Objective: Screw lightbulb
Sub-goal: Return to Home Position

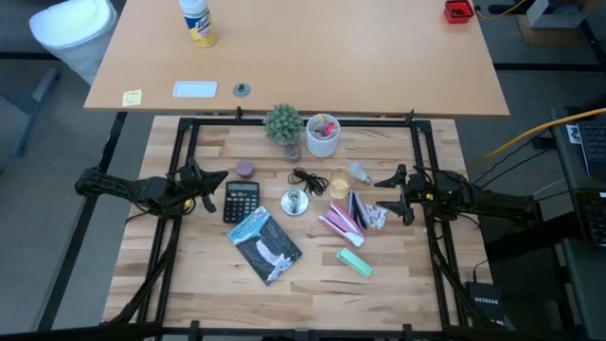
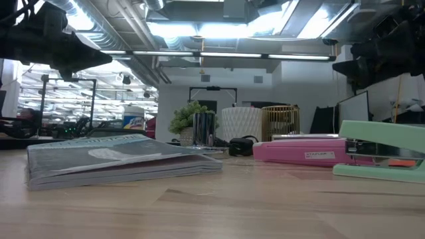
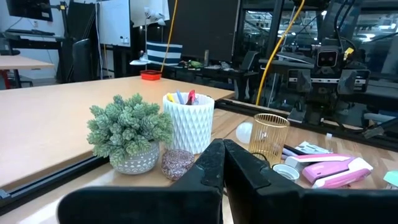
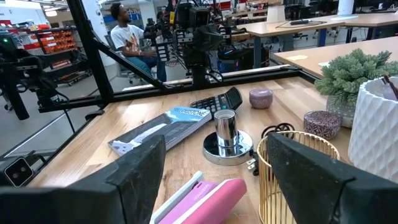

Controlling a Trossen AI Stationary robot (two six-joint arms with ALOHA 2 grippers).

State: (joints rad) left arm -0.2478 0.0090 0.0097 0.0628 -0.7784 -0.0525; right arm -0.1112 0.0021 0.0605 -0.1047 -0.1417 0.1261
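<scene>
The lightbulb [image 1: 361, 172], a small frosted white globe, lies on the wooden table right of the gold wire cup [image 1: 339, 182]. In the left wrist view it shows partly behind that cup [image 3: 244, 131]. The round silver socket base [image 1: 294, 202] with its black cord stands at the table's middle and also shows in the right wrist view [image 4: 227, 140]. My right gripper [image 1: 383, 192] is open and empty, just right of the bulb and the pink stapler. My left gripper [image 1: 214, 186] is shut and empty, left of the calculator [image 1: 240, 201].
A book [image 1: 265, 244], a pink stapler [image 1: 343, 218] and a green stapler [image 1: 354, 261] lie near the base. A potted plant [image 1: 283, 126], a white pen cup [image 1: 323, 135] and a small purple tin [image 1: 245, 169] stand toward the far edge. A person [image 4: 127, 37] sits beyond the table.
</scene>
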